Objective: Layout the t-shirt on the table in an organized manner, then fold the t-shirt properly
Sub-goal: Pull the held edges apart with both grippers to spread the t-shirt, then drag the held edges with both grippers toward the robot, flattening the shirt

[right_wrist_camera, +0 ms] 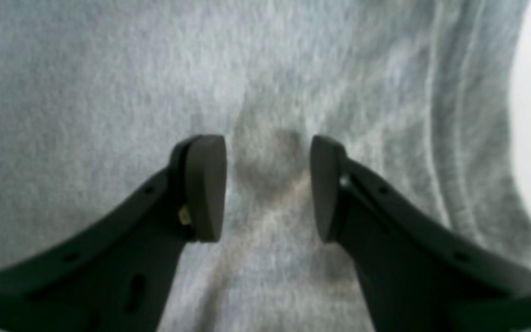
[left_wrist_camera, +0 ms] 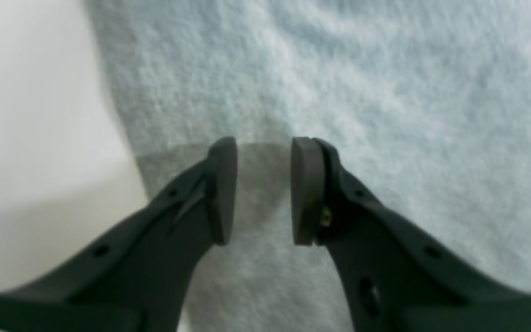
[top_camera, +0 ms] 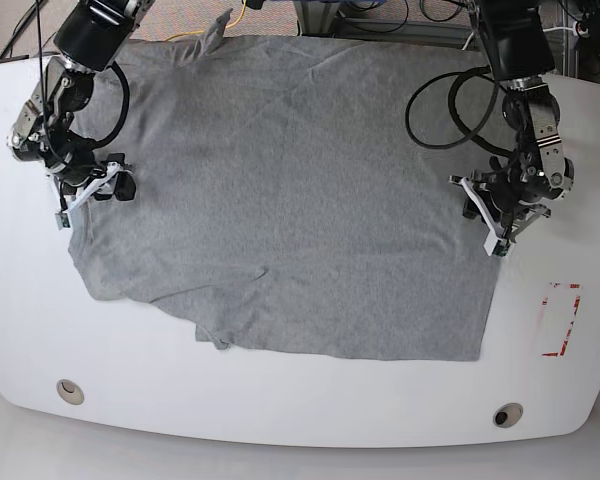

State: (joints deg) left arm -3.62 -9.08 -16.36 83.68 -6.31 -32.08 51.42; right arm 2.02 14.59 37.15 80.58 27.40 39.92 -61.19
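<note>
Left gripper (left_wrist_camera: 264, 189): fingers (left_wrist_camera: 221, 189) parted narrowly, empty, poised above the t-shirt (top_camera: 290, 200) just inside its edge at frame right of the base view. Right gripper (right_wrist_camera: 268, 186): likewise parted, empty, over the opposite edge, frame left. Step judged: laying out. Next calls for pinching the edges and drawing them taut. T-shirt: grey, spread across the tabletop (top_camera: 310, 410); lower-left hem rumpled.

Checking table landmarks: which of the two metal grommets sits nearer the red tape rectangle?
The grommet on the base view's right; the red tape rectangle lies just above it. The other grommet sits at the lower-left corner.
</note>
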